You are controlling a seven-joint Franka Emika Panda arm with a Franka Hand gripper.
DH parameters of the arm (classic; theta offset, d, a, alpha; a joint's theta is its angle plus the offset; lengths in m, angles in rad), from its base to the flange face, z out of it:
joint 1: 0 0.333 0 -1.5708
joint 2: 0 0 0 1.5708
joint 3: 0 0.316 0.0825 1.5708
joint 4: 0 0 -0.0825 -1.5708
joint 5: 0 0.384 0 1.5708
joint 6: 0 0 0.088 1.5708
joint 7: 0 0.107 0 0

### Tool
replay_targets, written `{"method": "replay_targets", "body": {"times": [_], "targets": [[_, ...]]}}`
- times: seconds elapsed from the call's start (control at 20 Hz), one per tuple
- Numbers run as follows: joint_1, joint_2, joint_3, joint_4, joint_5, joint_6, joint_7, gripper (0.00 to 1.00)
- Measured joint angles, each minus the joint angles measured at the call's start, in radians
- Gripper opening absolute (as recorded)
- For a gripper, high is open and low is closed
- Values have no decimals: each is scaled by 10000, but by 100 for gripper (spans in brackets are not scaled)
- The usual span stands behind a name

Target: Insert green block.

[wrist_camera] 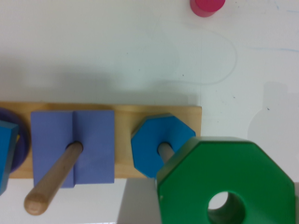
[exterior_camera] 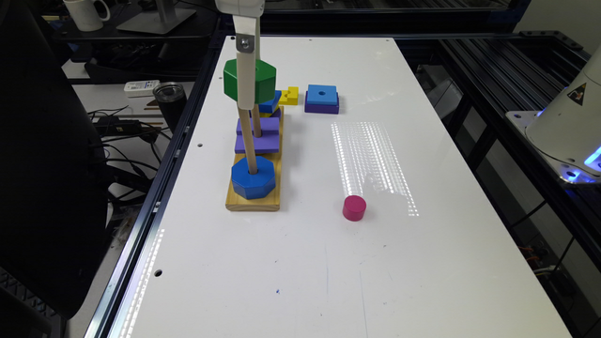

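Gripper (exterior_camera: pixel 247 70) hangs over the wooden base (exterior_camera: pixel 253 199), a white finger crossing the front of the green block (exterior_camera: pixel 263 80), which it carries in the air above the pegs; how wide it stands cannot be told. In the wrist view the green block (wrist_camera: pixel 233 179) partly covers the blue octagon (wrist_camera: pixel 156 142), whose peg (wrist_camera: pixel 164 150) sits off from the block's round hole. Purple square blocks (exterior_camera: pixel 265 134) sit on the next peg along the base. On the tabletop (exterior_camera: pixel 422 263), the pink cylinder (exterior_camera: pixel 354 208) stands at about 3 o'clock from the blue octagon (exterior_camera: pixel 253 178), well apart. A blue-on-purple square stack (exterior_camera: pixel 322 98) and a yellow piece (exterior_camera: pixel 289 96) lie near the base's far end.
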Motion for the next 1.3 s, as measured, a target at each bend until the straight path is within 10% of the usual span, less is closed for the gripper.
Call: {"method": "replay_targets", "body": {"times": [1.3], "targets": [[-13,233,-23,19,0,244,-30,0]]}}
